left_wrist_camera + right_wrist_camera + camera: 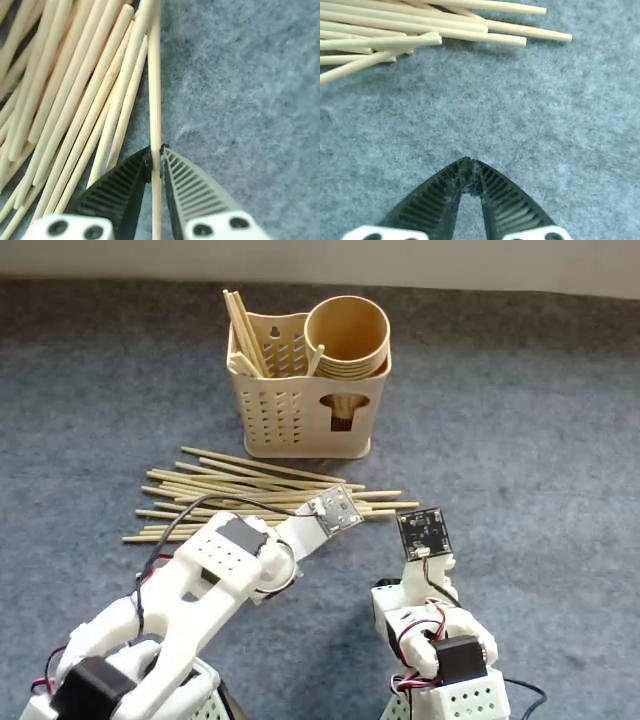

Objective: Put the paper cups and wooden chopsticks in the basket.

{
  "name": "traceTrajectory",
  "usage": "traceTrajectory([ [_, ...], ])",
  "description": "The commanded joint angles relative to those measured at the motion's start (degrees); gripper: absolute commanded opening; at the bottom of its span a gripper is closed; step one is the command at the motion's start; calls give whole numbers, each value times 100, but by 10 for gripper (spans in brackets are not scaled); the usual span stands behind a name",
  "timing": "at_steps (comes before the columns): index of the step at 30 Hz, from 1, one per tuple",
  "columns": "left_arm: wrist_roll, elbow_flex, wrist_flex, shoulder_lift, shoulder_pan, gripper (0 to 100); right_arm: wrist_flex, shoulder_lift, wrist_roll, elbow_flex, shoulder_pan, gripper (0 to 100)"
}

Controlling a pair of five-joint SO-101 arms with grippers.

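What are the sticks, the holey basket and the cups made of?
The sticks look like bare pale wood, matte and faintly grained. The basket seems cream plastic: smooth, with neat moulded holes. The cups look like tan paper, thin-rimmed and stacked, though I'm less sure.

Left arm (220, 565) forward, jaws pinched; right arm (438, 638) tucked, jaws together

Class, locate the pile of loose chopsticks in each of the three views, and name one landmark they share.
High view: the chopstick pile lies on the carpet in front of the basket, partly under an arm.
Left wrist view: the pile lies beside the left gripper, which is shut on its outermost stick.
Right wrist view: its stick ends lie ahead of the shut right gripper, apart from it.
Shared landmark: the carpet.
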Motion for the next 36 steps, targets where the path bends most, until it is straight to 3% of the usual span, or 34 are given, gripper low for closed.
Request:
traceTrajectory([
  [1,26,22,35,-453,-92,5,31,-57,70,646,-13,7],
  [10,26,22,53,-884,-488,5,31,-57,70,646,-13,7],
  [32,88,57,343,-2738,-497,5,31,-57,70,646,-13,7],
  [36,466,-400,422,-3196,-752,5,31,-57,70,646,-13,7],
])
